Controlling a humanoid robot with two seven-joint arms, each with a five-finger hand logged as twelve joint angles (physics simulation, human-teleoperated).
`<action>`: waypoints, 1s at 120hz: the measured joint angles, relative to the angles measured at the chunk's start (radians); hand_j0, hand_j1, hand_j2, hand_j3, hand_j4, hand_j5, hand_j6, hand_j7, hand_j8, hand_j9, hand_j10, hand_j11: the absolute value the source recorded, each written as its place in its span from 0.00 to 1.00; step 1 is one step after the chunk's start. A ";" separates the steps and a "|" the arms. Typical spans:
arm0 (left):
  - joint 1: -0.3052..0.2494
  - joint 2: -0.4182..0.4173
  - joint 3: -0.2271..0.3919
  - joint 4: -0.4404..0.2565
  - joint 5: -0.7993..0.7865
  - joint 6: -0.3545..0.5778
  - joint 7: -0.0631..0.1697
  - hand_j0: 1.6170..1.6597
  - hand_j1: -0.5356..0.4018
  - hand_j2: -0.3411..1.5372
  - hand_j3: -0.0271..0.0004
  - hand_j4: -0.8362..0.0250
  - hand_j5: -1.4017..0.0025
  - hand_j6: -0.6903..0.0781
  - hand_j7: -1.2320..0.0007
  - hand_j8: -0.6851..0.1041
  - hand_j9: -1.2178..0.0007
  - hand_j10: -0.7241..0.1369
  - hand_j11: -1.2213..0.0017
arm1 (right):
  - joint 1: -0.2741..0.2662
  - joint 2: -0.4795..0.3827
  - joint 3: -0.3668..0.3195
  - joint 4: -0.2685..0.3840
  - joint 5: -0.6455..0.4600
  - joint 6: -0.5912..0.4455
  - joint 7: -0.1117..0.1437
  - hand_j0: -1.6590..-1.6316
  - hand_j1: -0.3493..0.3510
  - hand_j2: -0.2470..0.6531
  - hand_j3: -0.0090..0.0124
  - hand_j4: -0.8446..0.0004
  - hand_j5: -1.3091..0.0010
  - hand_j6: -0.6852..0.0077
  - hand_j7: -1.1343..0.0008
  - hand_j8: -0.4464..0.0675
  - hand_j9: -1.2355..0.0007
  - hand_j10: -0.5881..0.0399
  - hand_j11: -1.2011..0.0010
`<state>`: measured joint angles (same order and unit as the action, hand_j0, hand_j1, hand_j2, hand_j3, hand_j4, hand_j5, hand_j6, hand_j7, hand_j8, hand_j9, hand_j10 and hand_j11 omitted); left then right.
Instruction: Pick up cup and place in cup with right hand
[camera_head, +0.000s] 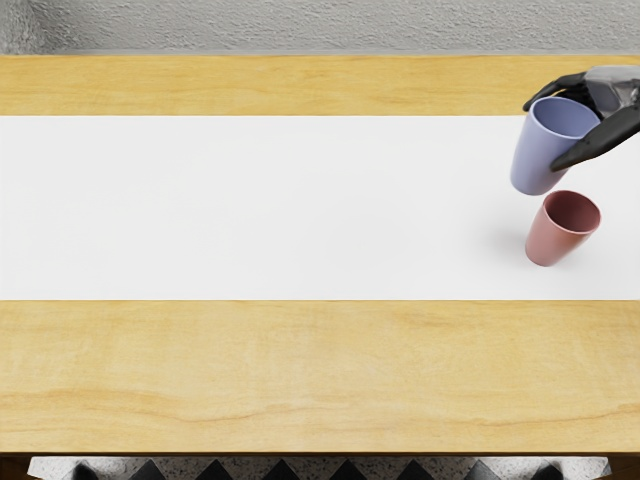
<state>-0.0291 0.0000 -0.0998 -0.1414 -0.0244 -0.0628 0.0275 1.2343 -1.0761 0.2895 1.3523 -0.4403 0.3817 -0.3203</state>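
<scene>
My right hand reaches in from the right edge, closed around the upper part of a blue cup. The thumb lies along the near right side of this cup, with dark fingers behind its rim on the far side. The blue cup is open end up and slightly tilted; whether its base touches the table cannot be told for certain. Just in front of it, nearer the table's front edge, a smaller-looking pink cup stands upright with its opening up and nothing visible inside. The palm is partly cut off by the picture edge.
A white strip runs across the wooden table, and the pink cup stands on it. Behind the table's far edge rises a grey textured wall. The table's front edge shows near the bottom of the picture.
</scene>
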 joint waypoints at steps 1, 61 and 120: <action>0.000 0.000 0.000 0.000 0.000 0.000 0.000 0.96 0.93 0.18 0.98 0.96 0.99 0.88 0.99 0.86 0.99 0.83 0.99 | 0.000 -0.005 0.000 0.002 0.000 0.001 0.001 0.41 0.69 0.26 0.39 0.69 0.32 0.72 0.32 0.69 0.32 0.67 0.30; 0.000 0.000 0.000 0.000 0.000 0.000 0.000 0.96 0.93 0.18 0.98 0.96 0.99 0.88 0.99 0.86 0.99 0.83 0.99 | -0.103 -0.103 -0.017 0.002 -0.068 -0.009 0.145 0.29 0.74 0.34 0.41 0.65 0.37 0.72 0.32 0.63 0.34 0.64 0.31; 0.000 0.000 0.000 0.000 0.000 0.000 0.000 0.96 0.93 0.18 0.98 0.96 0.99 0.88 0.99 0.86 0.99 0.83 0.99 | -0.185 -0.084 -0.017 -0.014 -0.122 -0.080 0.221 0.22 0.74 0.34 0.40 0.64 0.37 0.72 0.32 0.61 0.36 0.61 0.33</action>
<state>-0.0291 0.0000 -0.0998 -0.1413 -0.0244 -0.0628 0.0275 1.0497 -1.1602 0.2720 1.3381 -0.5626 0.3017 -0.0997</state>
